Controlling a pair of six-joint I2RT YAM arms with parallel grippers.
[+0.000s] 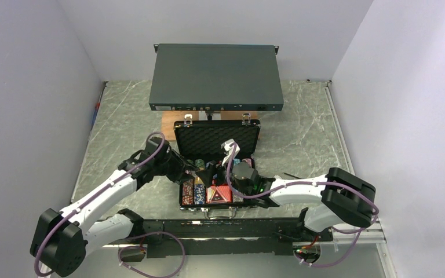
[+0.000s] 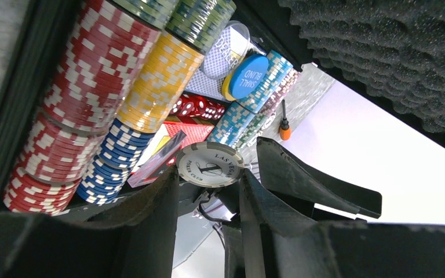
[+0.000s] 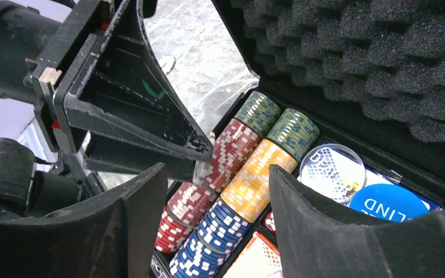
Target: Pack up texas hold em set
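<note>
The texas hold em set [image 1: 216, 138] lies open in the middle of the table, its foam-lined lid upright at the back. Rows of red, blue, yellow and green chips [image 2: 113, 98] fill its base, with red dice [image 2: 196, 106], a blue disc [image 2: 248, 76] and a card deck [image 3: 255, 262]. My left gripper [image 2: 208, 175] is shut on a grey-and-white poker chip [image 2: 210, 164], held by its rim just above the left chip rows. My right gripper [image 3: 215, 174] hovers open over the same rows [image 3: 240, 174], nothing between its fingers, close beside the left gripper [image 3: 133, 104].
A large dark grey rack box [image 1: 217, 78] sits behind the case on a wooden board [image 1: 170, 124]. An orange-handled screwdriver [image 2: 285, 130] lies on the marble table beyond the case. White walls close in both sides and the back.
</note>
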